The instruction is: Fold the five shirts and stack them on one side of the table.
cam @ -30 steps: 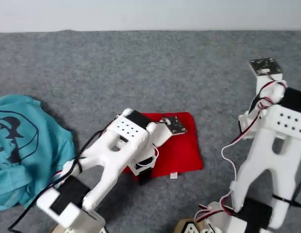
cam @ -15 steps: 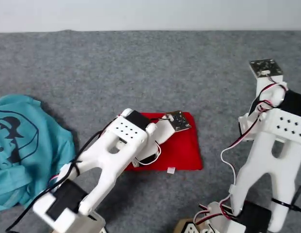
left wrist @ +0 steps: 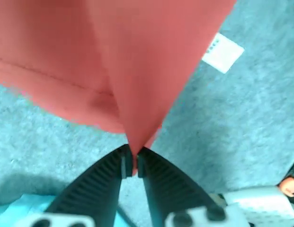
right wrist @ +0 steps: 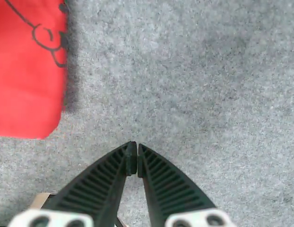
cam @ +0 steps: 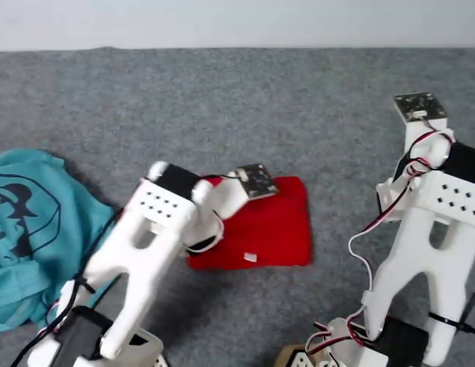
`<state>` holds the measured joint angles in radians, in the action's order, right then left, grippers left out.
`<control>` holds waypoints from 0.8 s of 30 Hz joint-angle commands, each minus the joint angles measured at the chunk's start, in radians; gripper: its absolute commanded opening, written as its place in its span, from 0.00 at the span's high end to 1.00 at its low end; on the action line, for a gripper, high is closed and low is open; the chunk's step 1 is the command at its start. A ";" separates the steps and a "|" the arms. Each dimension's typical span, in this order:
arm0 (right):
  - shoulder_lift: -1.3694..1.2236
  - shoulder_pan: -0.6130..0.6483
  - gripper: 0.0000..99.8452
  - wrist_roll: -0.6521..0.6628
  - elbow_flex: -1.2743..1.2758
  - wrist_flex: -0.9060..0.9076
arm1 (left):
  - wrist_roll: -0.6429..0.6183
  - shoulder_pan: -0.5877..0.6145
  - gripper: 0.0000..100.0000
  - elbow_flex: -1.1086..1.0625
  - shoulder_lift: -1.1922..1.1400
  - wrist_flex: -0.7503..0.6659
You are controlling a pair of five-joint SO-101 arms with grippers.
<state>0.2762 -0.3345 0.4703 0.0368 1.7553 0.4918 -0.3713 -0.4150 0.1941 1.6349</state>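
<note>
The left gripper has its fingers pressed together on a fold of the red shirt, pinching the cloth right at the tips. From that pinch the fabric fans out wider, and the rest of the shirt lies spread ahead of the gripper on the grey table. A small white tag sticks out from the shirt's edge, ahead of the pinched fold and off to one side, apart from the fingers. The teal shirt lies crumpled back beside the left arm, on the side away from the other arm, with the arm between it and the red shirt. The right gripper is closed, tip against tip, and hangs over bare grey table. The red shirt lies ahead of it and off to one side, near but not touching. The right arm stands upright on the far side of the red shirt from the left arm
</note>
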 commanded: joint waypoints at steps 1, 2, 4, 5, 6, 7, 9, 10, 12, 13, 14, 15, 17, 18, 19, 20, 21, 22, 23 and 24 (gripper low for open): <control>0.033 0.001 0.99 -0.003 -0.009 0.038 | 0.025 0.043 0.99 0.030 0.009 0.012; 0.033 0.012 0.99 -0.003 -0.009 0.038 | 0.025 0.041 0.99 0.030 -0.009 0.012; 0.033 0.038 0.99 -0.003 -0.009 0.038 | 0.025 0.037 0.98 0.030 -0.057 0.011; 0.033 0.053 0.99 -0.003 -0.009 0.038 | 0.025 0.029 0.96 0.030 -0.083 0.009; 0.033 0.068 0.99 -0.003 -0.009 0.038 | 0.023 0.025 0.94 0.030 -0.110 0.009; 0.033 0.084 0.99 -0.005 -0.009 0.038 | 0.021 0.025 0.91 0.030 -0.133 0.009; 0.033 0.105 0.99 -0.006 -0.009 0.038 | 0.020 0.023 0.88 0.033 -0.166 0.011; 0.033 0.111 0.99 -0.020 -0.009 0.038 | 0.020 0.023 0.87 0.033 -0.172 0.011; 0.033 0.114 0.99 -0.043 -0.009 0.038 | 0.020 0.021 0.86 0.038 -0.163 0.018; 0.033 0.114 0.99 -0.046 -0.009 0.038 | 0.020 0.012 0.86 0.038 -0.150 0.021; 0.033 0.114 0.99 -0.048 -0.009 0.038 | 0.021 0.005 0.86 0.039 -0.133 0.035; 0.033 0.113 0.99 -0.048 -0.009 0.038 | 0.023 -0.002 0.86 0.044 -0.110 0.044; 0.033 0.113 0.99 -0.048 -0.009 0.038 | 0.020 0.005 0.86 0.081 -0.054 0.058; 0.033 0.113 0.99 -0.049 -0.009 0.038 | 0.020 0.012 0.86 0.104 -0.021 0.058; 0.033 0.113 0.99 -0.051 -0.009 0.038 | 0.020 0.032 0.86 0.130 0.009 0.057; 0.033 0.111 0.99 -0.051 -0.009 0.038 | 0.020 0.051 0.86 0.157 0.037 0.054; 0.033 0.111 0.99 -0.051 -0.009 0.038 | 0.018 0.071 0.86 0.185 0.057 0.048; 0.033 0.111 0.99 -0.051 -0.009 0.038 | 0.014 0.094 0.86 0.205 0.069 0.026; 0.033 0.111 0.99 -0.052 -0.009 0.038 | -0.012 0.118 0.87 0.223 0.071 0.002; 0.033 0.111 0.99 -0.052 -0.009 0.038 | -0.058 0.146 0.87 0.236 0.066 -0.029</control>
<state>0.2762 -0.2302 0.4304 0.0368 1.7553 0.5040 -0.2839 -0.2463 0.2171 1.6671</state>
